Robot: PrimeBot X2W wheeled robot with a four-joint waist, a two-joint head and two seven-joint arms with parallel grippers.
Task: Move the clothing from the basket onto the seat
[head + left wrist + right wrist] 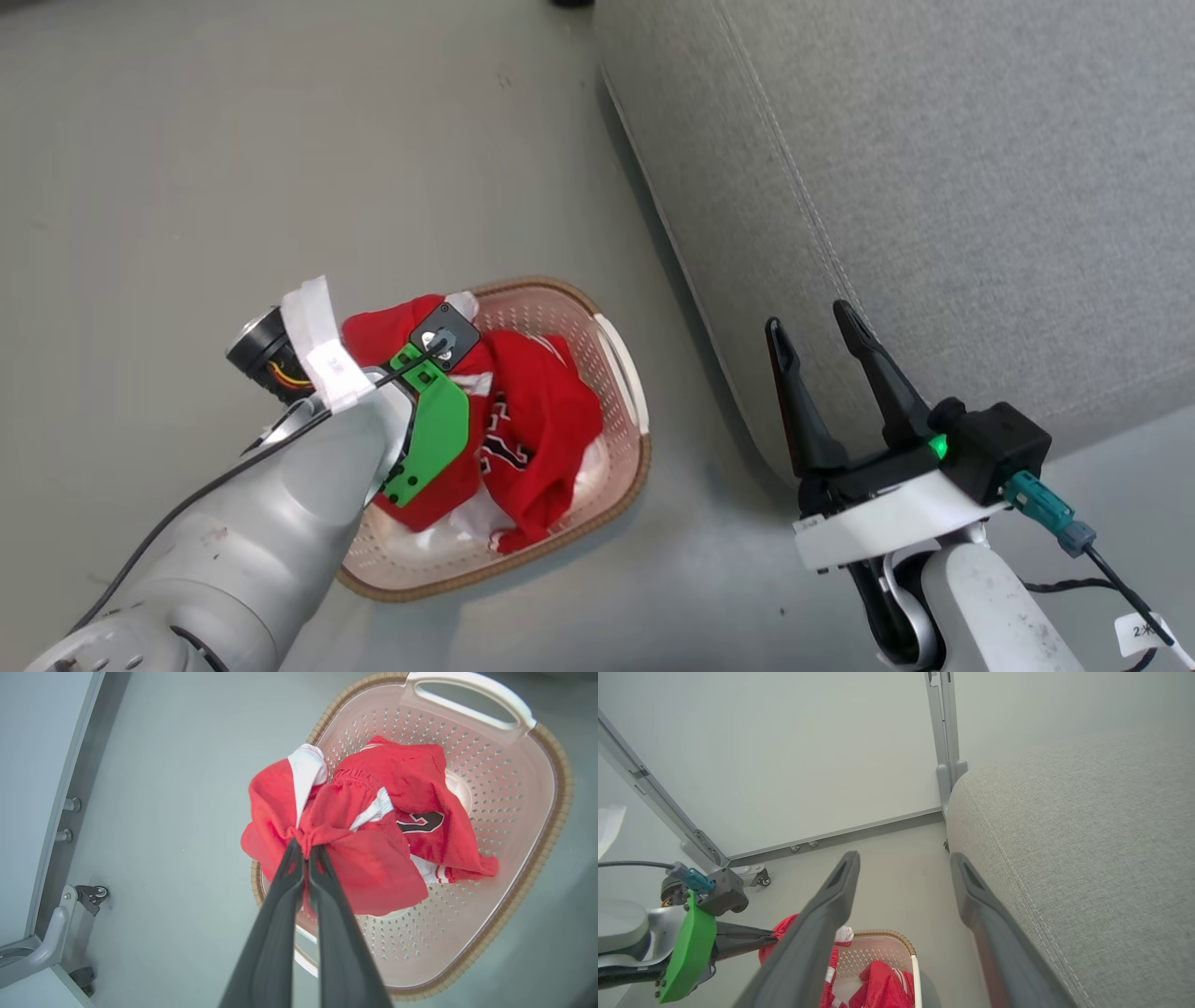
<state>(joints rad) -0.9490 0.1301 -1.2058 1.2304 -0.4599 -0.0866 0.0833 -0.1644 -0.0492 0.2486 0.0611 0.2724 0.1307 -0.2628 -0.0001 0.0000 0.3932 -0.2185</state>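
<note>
Red clothing [523, 420] with white trim fills the cream basket [624, 369] on the floor. In the left wrist view my left gripper [306, 851] is shut on a bunched fold of the red clothing [373, 826], pulled up above the basket [528, 826]. A second red piece with dark lettering lies in the basket beneath it. The left gripper [768, 940] also appears from the side in the right wrist view, pinching red cloth [882, 989]. My right gripper [817, 331] stands open and empty, beside the front edge of the grey seat [934, 187]. The seat [1087, 858] lies to its right.
Grey floor surrounds the basket. White wall panels with metal frame posts [945, 737] and a caster foot [91, 896] stand behind the basket. A cable [1102, 569] hangs from the right wrist.
</note>
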